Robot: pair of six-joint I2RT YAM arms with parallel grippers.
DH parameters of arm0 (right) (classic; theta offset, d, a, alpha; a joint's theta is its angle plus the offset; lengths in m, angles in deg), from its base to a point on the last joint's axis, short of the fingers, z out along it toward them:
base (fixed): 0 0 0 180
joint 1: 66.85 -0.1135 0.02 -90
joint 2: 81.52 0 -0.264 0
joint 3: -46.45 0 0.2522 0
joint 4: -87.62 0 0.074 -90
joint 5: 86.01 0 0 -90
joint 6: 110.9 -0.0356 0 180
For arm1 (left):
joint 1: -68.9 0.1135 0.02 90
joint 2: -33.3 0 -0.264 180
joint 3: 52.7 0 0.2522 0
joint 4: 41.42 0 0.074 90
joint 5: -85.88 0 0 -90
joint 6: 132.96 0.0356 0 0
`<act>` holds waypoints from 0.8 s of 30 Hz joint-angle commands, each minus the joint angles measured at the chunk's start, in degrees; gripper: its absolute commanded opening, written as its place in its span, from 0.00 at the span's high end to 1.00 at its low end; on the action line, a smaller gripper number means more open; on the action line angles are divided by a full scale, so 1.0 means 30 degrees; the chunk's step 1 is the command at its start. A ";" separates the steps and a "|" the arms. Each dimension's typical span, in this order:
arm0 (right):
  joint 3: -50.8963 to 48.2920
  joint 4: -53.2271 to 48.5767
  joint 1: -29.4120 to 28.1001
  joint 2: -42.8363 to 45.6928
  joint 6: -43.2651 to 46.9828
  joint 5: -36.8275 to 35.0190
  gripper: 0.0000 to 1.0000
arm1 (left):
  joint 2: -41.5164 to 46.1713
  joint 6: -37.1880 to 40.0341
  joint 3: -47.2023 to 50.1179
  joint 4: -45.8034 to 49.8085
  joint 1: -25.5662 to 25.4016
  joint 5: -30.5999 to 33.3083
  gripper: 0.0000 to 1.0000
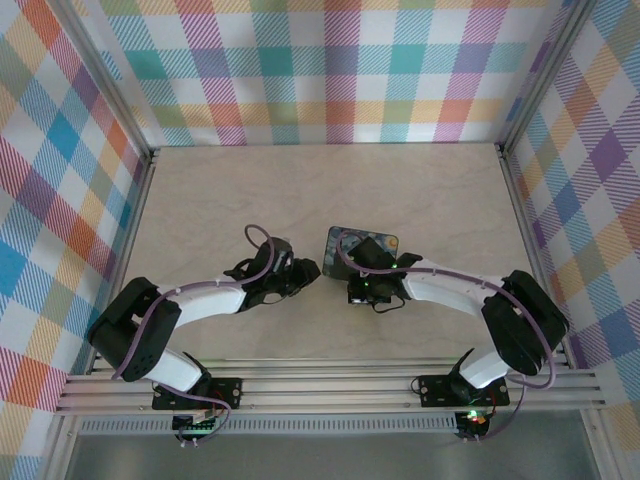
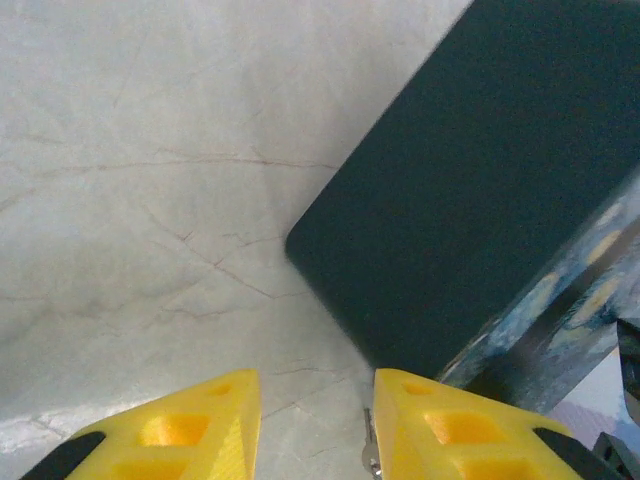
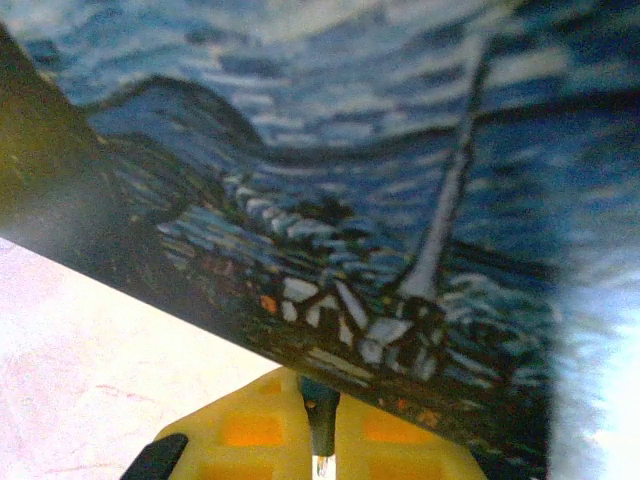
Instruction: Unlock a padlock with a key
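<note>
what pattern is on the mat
The mat carries a dark blue swirling night-sky painting with a village; clearest in the right wrist view.

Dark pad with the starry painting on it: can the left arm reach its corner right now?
Probably yes. The left arm's yellow fingers stand apart and point at the near corner of the dark starry-painted pad, with just bare marbled table in between.

At the right wrist the printed pad point(image 3: 330, 200) is blurred, and the dark sliver point(image 3: 320, 405) pinched in the right gripper point(image 3: 318, 440) is the pad's edge. At the left wrist a thin metal piece point(image 2: 372, 458) runs off the bottom edge — unidentifiable. From above, the tips of the 2 arms point(image 1: 210, 298) are too small to make out.
</note>
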State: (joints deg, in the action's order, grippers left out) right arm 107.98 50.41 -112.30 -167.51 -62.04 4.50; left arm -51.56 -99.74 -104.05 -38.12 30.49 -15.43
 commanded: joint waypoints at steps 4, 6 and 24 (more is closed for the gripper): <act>0.0423 -0.2877 0.0805 0.0489 0.1365 0.3461 1.00 | 0.0459 0.4295 -0.3774 0.4668 0.0126 0.1157 0.64; 0.0907 -0.3580 0.1169 0.0410 0.2002 0.3863 1.00 | 0.0381 0.4831 -0.4319 0.5535 0.0170 0.1518 0.64; 0.1919 -0.2968 0.1617 -0.0602 0.2139 0.3450 0.82 | -0.2823 0.5632 -0.5015 0.4872 0.0203 -0.0075 0.61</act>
State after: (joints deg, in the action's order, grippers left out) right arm 113.16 40.84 -107.40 -168.85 -54.83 15.34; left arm -58.82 -83.95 -118.39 -23.28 30.97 -13.04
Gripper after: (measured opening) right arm 0.168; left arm 0.385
